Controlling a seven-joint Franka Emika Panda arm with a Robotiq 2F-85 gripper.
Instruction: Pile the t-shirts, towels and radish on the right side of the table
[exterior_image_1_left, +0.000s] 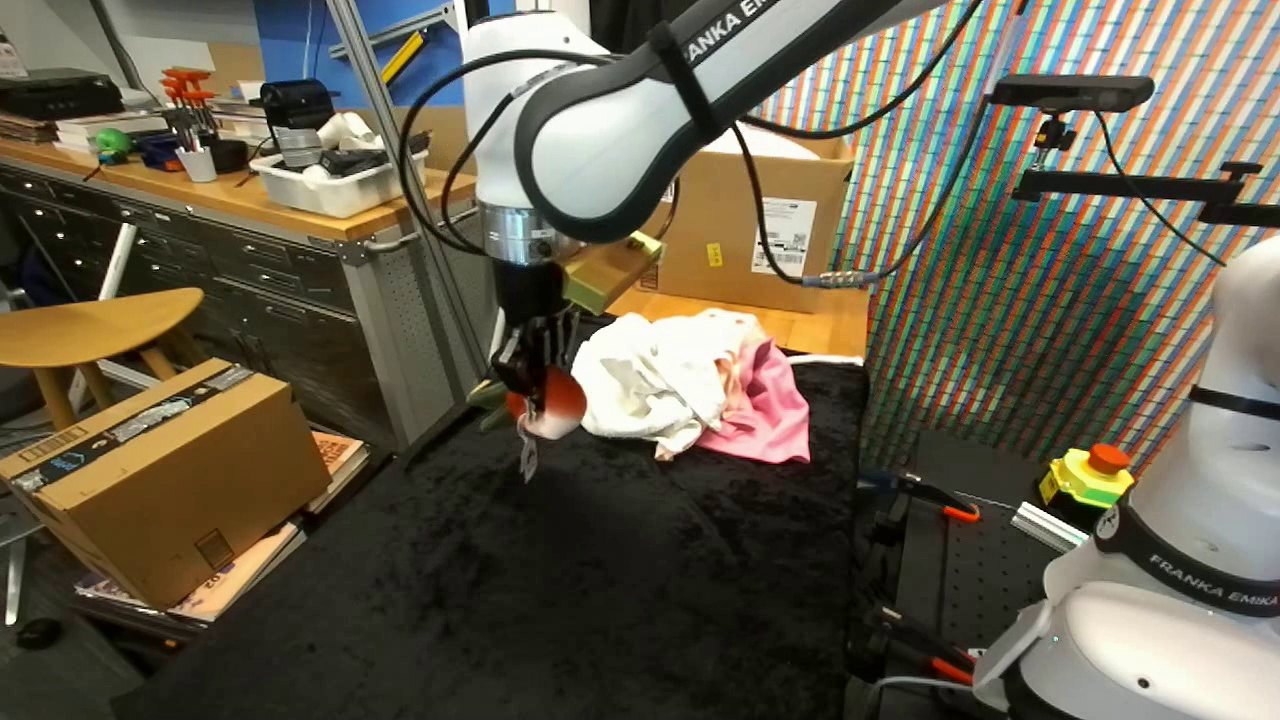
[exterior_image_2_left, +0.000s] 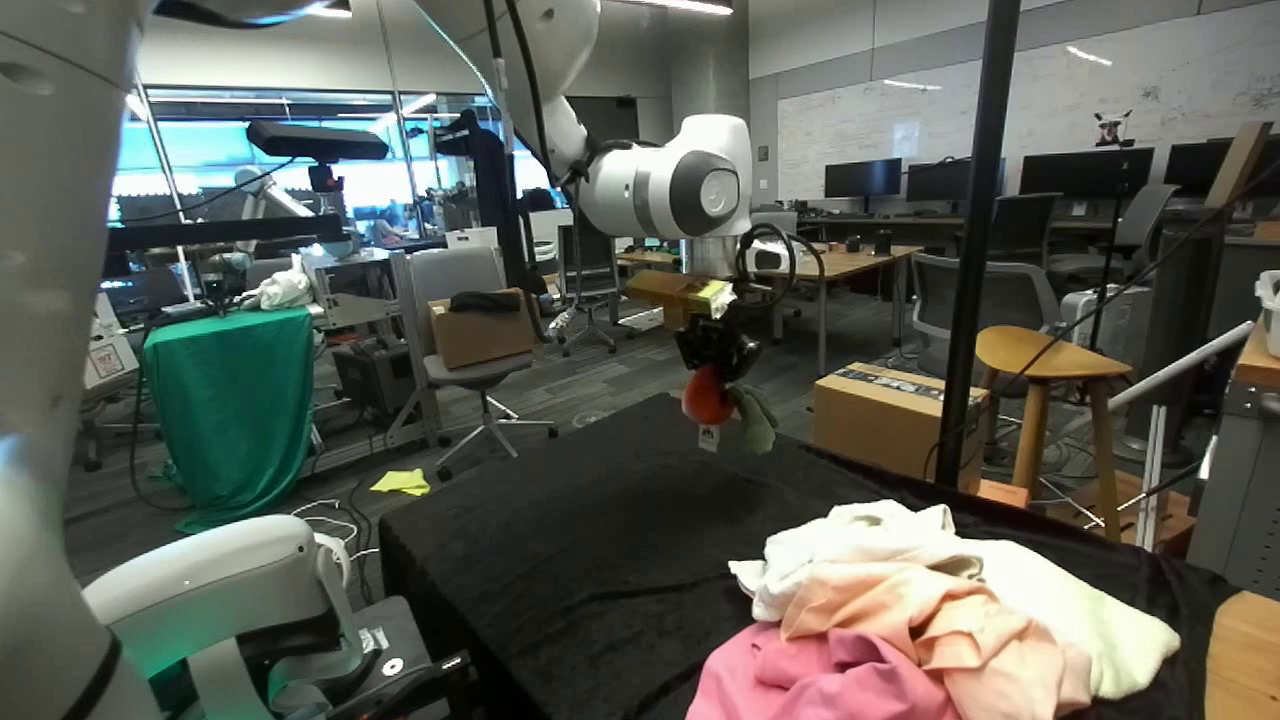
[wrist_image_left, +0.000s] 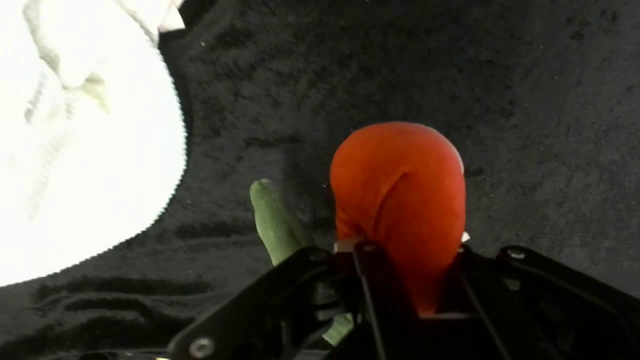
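My gripper (exterior_image_1_left: 535, 378) is shut on the radish (exterior_image_1_left: 567, 400), a red ball with green leaves and a white tag, and holds it above the black table (exterior_image_1_left: 600, 600). The gripper (exterior_image_2_left: 716, 360) and the radish (exterior_image_2_left: 706, 400) also show in an exterior view, with the leaves hanging to one side. In the wrist view the radish (wrist_image_left: 400, 185) bulges out between the fingers (wrist_image_left: 412, 250). A heap of white cloth (exterior_image_2_left: 870, 540), peach cloth (exterior_image_2_left: 900, 600), pink cloth (exterior_image_2_left: 820, 675) and cream cloth (exterior_image_2_left: 1070, 610) lies beside the gripper. White cloth (wrist_image_left: 100, 175) fills the wrist view's left side.
A large cardboard box (exterior_image_1_left: 740, 230) stands behind the cloth heap on a wooden top. Another cardboard box (exterior_image_1_left: 190, 480) stands beside the table. A black pole (exterior_image_2_left: 975, 250) rises near the table edge. A red-and-yellow stop button (exterior_image_1_left: 1085, 475) lies near the arm's base.
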